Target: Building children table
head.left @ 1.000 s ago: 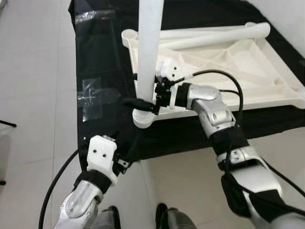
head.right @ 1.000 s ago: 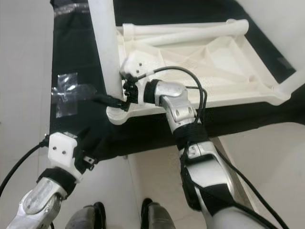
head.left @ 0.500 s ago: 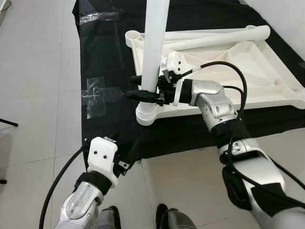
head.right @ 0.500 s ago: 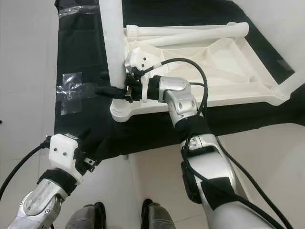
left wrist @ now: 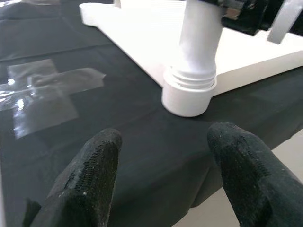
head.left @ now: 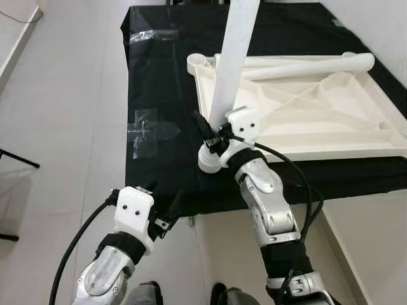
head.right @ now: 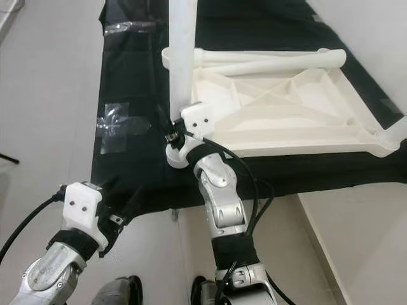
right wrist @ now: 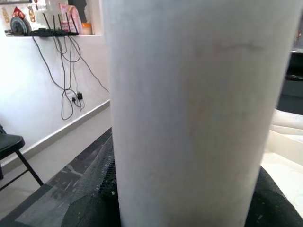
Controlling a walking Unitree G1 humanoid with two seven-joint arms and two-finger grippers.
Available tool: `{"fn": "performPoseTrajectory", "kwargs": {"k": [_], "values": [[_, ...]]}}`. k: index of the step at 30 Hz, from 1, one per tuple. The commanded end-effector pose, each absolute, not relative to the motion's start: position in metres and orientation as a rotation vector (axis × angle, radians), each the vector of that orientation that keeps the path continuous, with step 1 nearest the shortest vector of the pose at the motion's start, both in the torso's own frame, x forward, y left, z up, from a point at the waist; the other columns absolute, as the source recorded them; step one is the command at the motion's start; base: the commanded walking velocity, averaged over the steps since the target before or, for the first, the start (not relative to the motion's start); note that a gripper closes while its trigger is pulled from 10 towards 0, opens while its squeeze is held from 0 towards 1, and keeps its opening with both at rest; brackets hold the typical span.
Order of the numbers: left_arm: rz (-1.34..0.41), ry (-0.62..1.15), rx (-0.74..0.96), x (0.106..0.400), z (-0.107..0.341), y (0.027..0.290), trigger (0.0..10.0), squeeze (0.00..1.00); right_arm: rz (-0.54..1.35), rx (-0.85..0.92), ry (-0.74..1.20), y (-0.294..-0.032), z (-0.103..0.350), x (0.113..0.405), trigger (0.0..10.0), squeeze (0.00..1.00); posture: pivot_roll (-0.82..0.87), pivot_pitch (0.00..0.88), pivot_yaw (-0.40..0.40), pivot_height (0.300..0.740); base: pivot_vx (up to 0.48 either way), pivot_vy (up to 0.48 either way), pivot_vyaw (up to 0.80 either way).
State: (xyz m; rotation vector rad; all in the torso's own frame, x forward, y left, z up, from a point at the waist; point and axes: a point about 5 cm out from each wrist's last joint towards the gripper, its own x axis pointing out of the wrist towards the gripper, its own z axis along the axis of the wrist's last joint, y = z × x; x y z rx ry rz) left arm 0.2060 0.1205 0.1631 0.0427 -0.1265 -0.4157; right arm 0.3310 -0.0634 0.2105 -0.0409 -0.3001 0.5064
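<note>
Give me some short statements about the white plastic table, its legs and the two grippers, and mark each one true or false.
1. The right gripper clasps the upright white plastic leg near its base. True.
2. The left gripper holds that leg too. False: it is open, apart from it, over the black cloth.
3. The white plastic tabletop lies underside up. True.
4. Another white leg lies on the floor. False: it rests across the tabletop.

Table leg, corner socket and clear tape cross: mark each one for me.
table leg (head.left: pixel 230 63), left eye view, mid-shaft of the upright white tube.
corner socket (left wrist: pixel 188 94), left wrist view, round collar under the leg.
tape cross (head.left: pixel 151 130), left eye view, centre of the clear strips on the black cloth.
</note>
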Motion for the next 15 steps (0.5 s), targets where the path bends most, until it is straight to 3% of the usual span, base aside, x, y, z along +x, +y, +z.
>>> {"fn": "performPoseTrajectory", "kwargs": {"k": [1, 3, 4, 8, 9, 12, 13, 15], "values": [[-0.429, -0.099, 0.040, 0.205, 0.158, 0.119, 10.0, 0.00, 0.510, -0.060, -0.093, -0.068, 0.169, 0.337, 2.6, 0.00, 0.12, 0.261, -0.100, 0.740, 0.000, 0.000, 0.00], [-0.428, -0.099, 0.041, 0.205, 0.158, 0.119, 10.0, 0.00, 0.514, -0.060, -0.091, -0.066, 0.170, 0.337, 2.6, 0.00, 0.12, 0.261, -0.100, 0.740, 0.000, 0.000, 0.00], [-0.425, -0.099, 0.041, 0.205, 0.158, 0.120, 10.0, 0.00, 0.535, -0.050, -0.094, -0.064, 0.172, 0.338, 10.0, 0.00, 0.12, 0.261, -0.100, 0.740, 0.000, 0.000, 0.00], [-0.422, -0.100, 0.041, 0.206, 0.158, 0.120, 10.0, 0.00, 0.613, -0.031, -0.089, -0.057, 0.175, 0.334, 10.0, 0.00, 0.12, 0.262, -0.098, 0.740, 0.000, 0.000, 0.00], [-0.422, -0.101, 0.040, 0.206, 0.159, 0.120, 10.0, 0.00, 0.662, -0.018, -0.110, -0.056, 0.179, 0.332, 10.0, 1.00, 0.12, 0.262, -0.096, 0.740, 0.000, 0.000, 0.00], [-0.425, -0.103, 0.038, 0.207, 0.159, 0.119, 10.0, 0.00, 0.818, 0.002, -0.140, -0.065, 0.190, 0.334, 10.0, 1.00, 0.11, 0.262, -0.097, 0.740, 0.000, 0.000, 0.00], [-0.425, -0.104, 0.037, 0.207, 0.159, 0.118, 10.0, 0.00, 0.901, 0.004, -0.168, -0.071, 0.196, 0.335, 10.0, 0.00, 0.11, 0.264, -0.099, 0.740, 0.000, 0.000, 0.00], [-0.425, -0.105, 0.036, 0.207, 0.159, 0.118, 10.0, 0.00, 0.966, -0.009, -0.185, -0.076, 0.200, 0.335, 10.0, 0.00, 0.12, 0.266, -0.100, 0.740, 0.000, 0.000, 0.00]]}}
